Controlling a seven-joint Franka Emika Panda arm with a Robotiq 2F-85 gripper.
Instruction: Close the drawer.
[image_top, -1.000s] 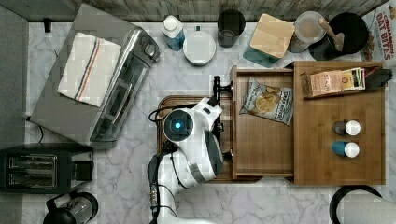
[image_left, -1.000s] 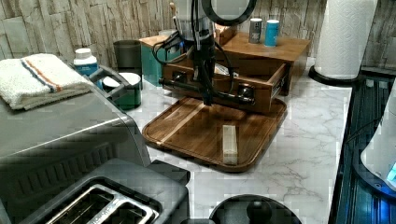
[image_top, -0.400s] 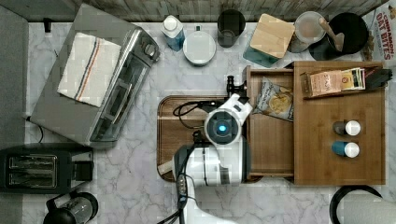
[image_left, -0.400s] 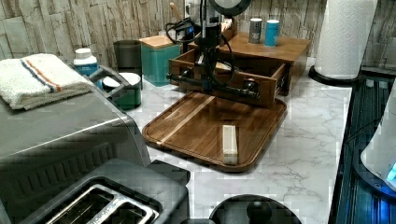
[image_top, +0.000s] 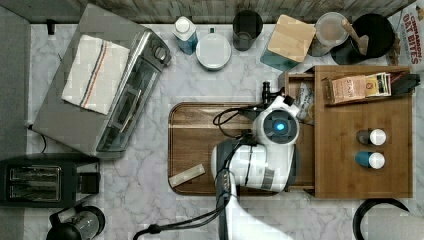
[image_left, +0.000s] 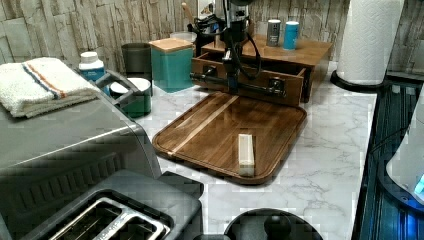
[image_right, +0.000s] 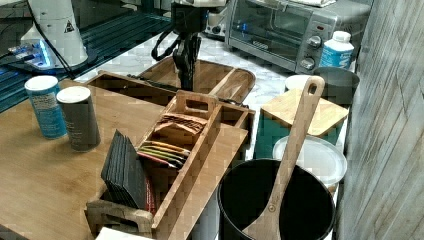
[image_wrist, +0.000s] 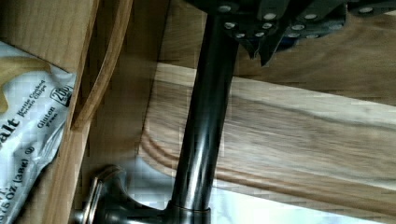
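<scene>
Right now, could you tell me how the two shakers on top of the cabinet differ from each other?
The blue shaker has a blue body, while the dark shaker is dark grey-brown. In the right view the blue shaker stands to the left, the dark shaker to the right and nearer the tea box. Both are upright cylinders with pale lids, side by side on the cabinet top.

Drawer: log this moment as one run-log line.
stage: closing | drawer: partly open, chip bag inside | pincer: at black bar handle | wooden tray: in front, holds small block

Wooden block (image_top: 186, 175) on brown tray (image_top: 192, 134)
</scene>
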